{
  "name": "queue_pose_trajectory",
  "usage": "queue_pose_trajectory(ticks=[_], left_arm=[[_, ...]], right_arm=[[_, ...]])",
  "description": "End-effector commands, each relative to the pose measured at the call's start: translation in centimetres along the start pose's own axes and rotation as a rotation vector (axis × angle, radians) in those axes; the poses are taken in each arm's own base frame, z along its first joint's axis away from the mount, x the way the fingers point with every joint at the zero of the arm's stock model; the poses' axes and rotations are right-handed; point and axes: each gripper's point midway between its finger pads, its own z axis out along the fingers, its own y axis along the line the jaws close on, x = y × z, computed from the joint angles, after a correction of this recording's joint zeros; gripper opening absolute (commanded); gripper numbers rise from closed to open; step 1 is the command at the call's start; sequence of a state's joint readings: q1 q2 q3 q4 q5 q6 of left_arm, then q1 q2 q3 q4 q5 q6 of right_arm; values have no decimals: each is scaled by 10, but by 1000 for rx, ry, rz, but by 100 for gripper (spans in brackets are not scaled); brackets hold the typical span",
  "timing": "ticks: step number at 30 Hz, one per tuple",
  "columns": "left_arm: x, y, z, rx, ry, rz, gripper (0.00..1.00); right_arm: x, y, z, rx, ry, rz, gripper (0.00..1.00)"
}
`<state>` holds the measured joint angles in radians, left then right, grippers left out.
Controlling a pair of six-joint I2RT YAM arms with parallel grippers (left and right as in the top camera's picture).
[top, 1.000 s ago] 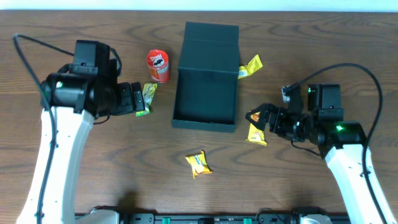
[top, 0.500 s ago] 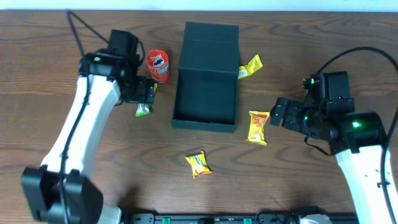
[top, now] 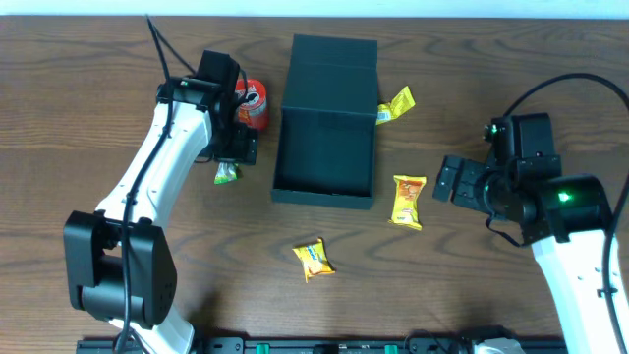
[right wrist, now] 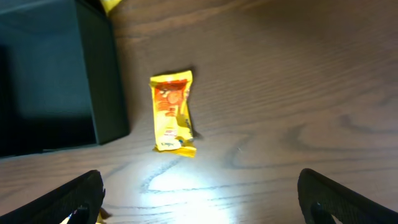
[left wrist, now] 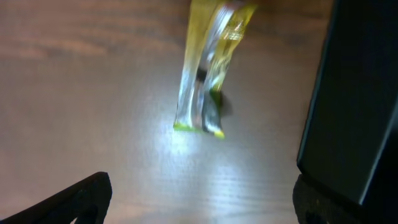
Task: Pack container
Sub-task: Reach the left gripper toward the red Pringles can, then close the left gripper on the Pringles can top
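The container [top: 324, 123] lies open in the middle of the brown wooden table [top: 491, 69], with four snack packets [top: 314, 259] and one red can [top: 252, 103] around it.

Left wrist: the left gripper [left wrist: 199, 205] has its jaws apart above one yellow-green packet [left wrist: 208, 74], beside the container's wall.

Right wrist: the right gripper [right wrist: 208, 202] has its jaws apart over one orange packet [right wrist: 172, 112].

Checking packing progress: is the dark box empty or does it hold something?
Empty: the container lies open, lid folded back, and its dark floor shows bare from overhead.
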<state>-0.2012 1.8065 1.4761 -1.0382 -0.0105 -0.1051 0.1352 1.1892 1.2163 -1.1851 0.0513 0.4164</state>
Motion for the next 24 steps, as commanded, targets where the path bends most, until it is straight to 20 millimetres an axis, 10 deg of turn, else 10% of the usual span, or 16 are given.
queue_pose_trajectory(ticks=[1,13,24], left_arm=[[-1,11,-2,0,8,-182,96],[-73,-27,-32,118,-302,126,95],[-124,-20,-43,16,-501,182,95]], right_arm=[[-3,-1,-4,20,-19,-16,99],[-14,-3,4,55,-42,30,99],[-11,-3,29,93,39,21,99]])
